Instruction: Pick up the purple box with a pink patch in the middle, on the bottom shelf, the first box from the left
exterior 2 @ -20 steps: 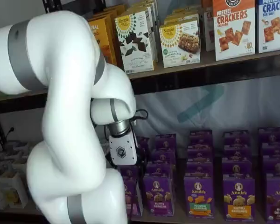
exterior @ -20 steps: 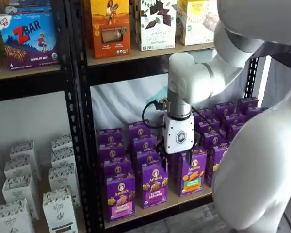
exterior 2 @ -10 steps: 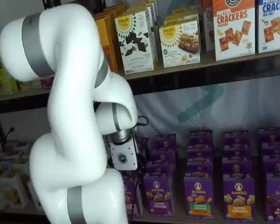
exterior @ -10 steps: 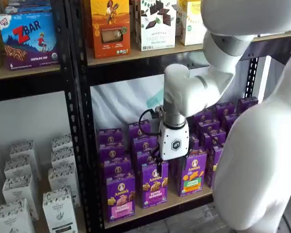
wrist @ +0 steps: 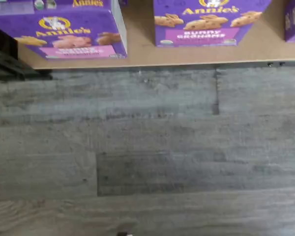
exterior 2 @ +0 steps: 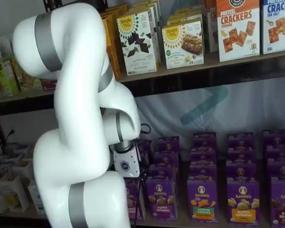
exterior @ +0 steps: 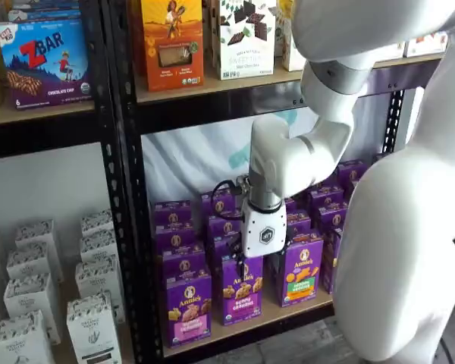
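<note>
Purple box [exterior: 187, 306] stands at the front of the bottom shelf [exterior: 288, 312], pink patch [exterior: 186, 331] facing out. End effector [exterior: 243, 267] hangs just right of it; the fingers are open. A leftward shift is advised before descent, clear of the neighbouring carton.

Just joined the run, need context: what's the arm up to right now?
The white arm's gripper hangs in front of the front row of purple boxes on the bottom shelf. Its target, the purple box with the pink patch, stands untouched at the row's left end. Nothing is held; the fingers are open.
</note>
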